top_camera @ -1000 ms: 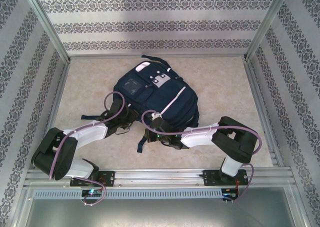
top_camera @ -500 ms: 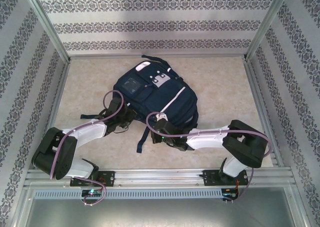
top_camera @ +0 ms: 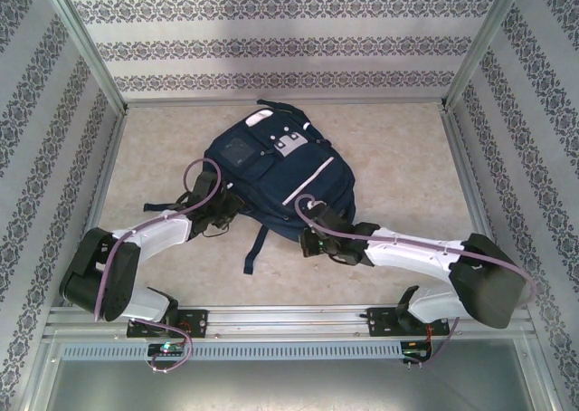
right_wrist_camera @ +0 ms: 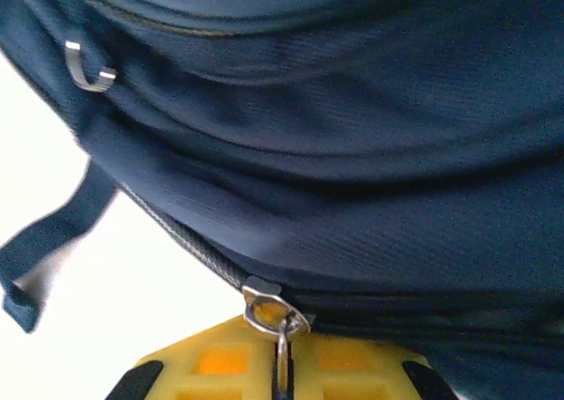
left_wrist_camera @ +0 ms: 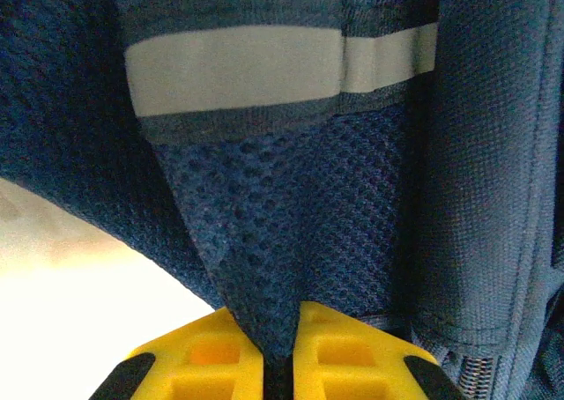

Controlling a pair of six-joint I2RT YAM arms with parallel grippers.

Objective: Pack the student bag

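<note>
The large navy-blue fabric backpack (top_camera: 271,171) lies mid-frame on the beige marbled tabletop (top_camera: 398,157). My left claw (left_wrist_camera: 275,347) sits at the bag's lower-left edge, clenched on a fold of its blue mesh, with a white reflective stripe (left_wrist_camera: 229,65) across the top of that wrist view. My right claw (right_wrist_camera: 282,356), at the lower-right edge, pinches a silver metal zipper pull (right_wrist_camera: 275,316). A dark strap (top_camera: 255,253) trails down-frame between my claws.

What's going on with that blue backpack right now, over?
Left gripper shut on mesh of student bag. Right gripper shut on its zipper pull. Loose strap lies between arms.
</note>
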